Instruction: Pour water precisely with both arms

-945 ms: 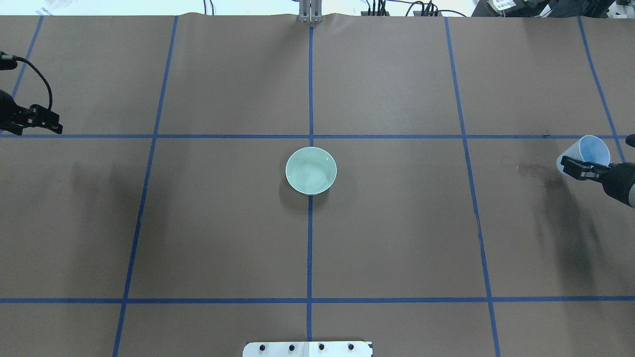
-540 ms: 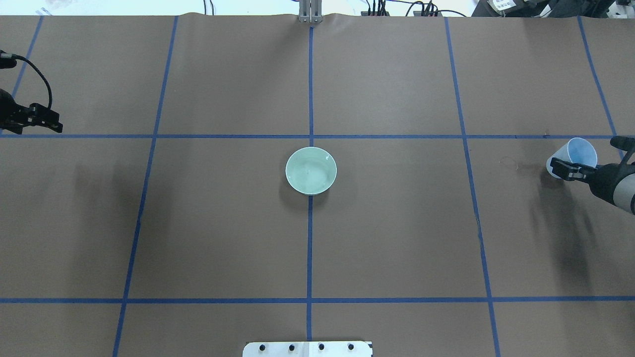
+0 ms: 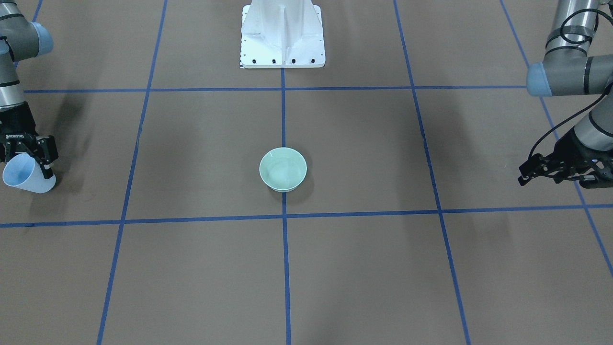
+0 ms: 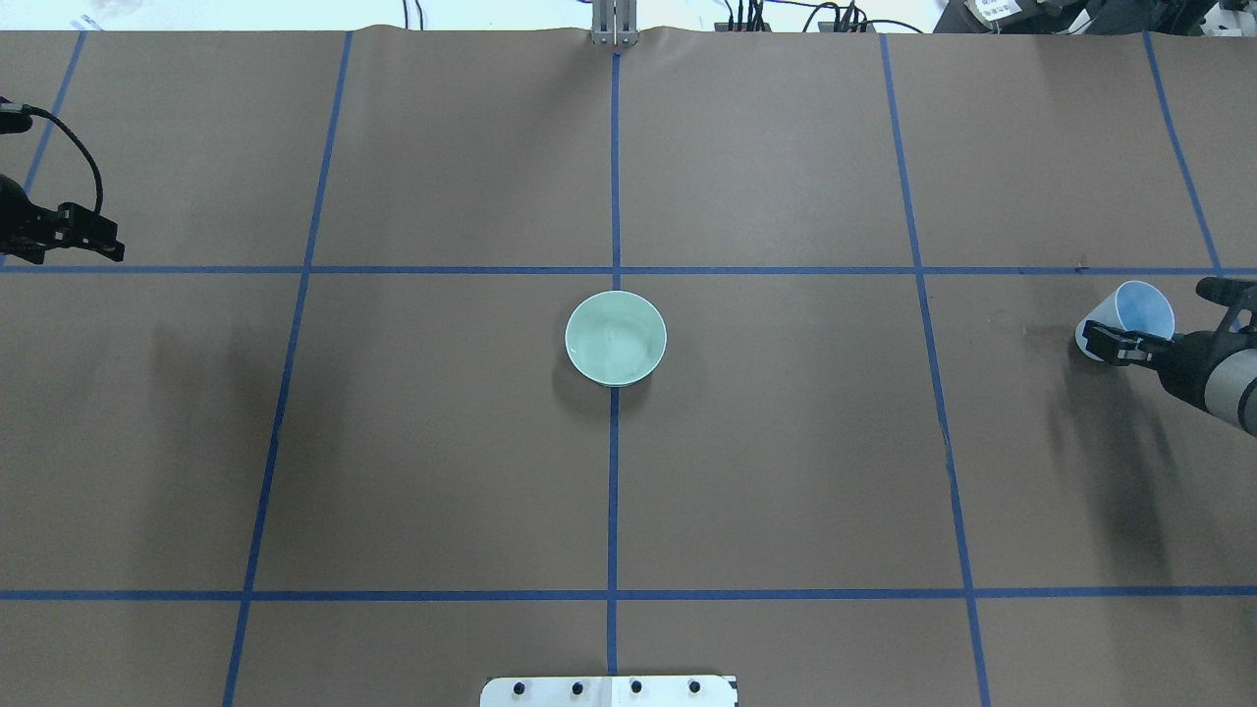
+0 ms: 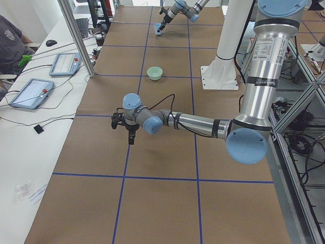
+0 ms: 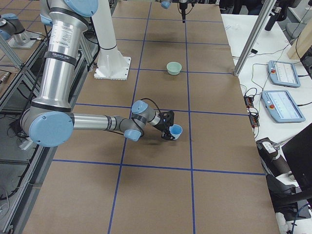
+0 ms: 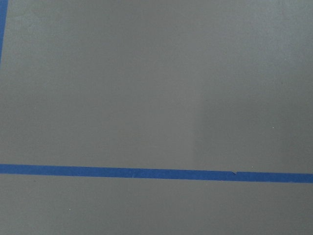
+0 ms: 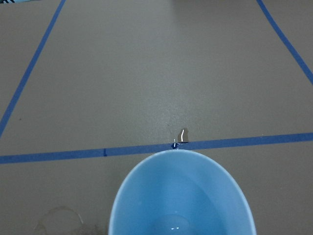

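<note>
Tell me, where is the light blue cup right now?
In the overhead view the light blue cup is at the far right edge, tilted in the right gripper, far from the pale green bowl at centre.

bowl [image 4: 616,338]: middle of the table [image 4: 786,471], on the centre tape line [image 4: 613,491].
pedestal [image 3: 282,33]: behind the bowl, at the robot's edge.
cup [image 3: 21,175]: far right end, between the right gripper [image 3: 28,154] fingers, seemingly just above the table.
left gripper [image 4: 103,245]: far left end, well apart from the bowl.

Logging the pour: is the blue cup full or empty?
Nearly empty: inside the blue cup, bare walls and only a small glint of water at bottom.
</note>
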Robot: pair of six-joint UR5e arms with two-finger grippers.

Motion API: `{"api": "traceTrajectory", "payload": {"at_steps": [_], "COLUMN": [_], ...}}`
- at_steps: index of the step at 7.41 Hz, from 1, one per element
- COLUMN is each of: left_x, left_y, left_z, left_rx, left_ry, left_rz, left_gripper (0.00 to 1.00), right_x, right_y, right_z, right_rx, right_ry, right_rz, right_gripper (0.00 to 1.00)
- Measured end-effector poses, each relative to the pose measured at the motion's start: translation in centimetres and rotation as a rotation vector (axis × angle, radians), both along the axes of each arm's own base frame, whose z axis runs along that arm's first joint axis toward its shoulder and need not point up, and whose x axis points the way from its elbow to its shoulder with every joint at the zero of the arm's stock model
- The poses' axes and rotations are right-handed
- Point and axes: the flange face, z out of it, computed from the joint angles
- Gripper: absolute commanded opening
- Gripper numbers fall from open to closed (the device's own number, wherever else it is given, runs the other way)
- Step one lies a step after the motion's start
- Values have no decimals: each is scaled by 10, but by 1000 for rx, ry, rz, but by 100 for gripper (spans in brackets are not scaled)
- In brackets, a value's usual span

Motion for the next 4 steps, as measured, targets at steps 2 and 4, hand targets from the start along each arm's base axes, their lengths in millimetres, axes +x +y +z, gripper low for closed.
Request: {"api": "traceTrajectory", "payload": {"at_steps": [2, 4], "left_x": [0, 0], "left_y": [0, 0], "left_z": [0, 0], "left_rx": [0, -1], "left_ry": [0, 0], "left_rz": [0, 0], "left_gripper": [100, 100], "right_x": [-2, -3], "right_y": [1, 2], "right_z": [4, 5], "right_rx": [-3, -4], "right_ry": [9, 11], "right_rz": [-3, -4], "right_gripper": [99, 100]}}
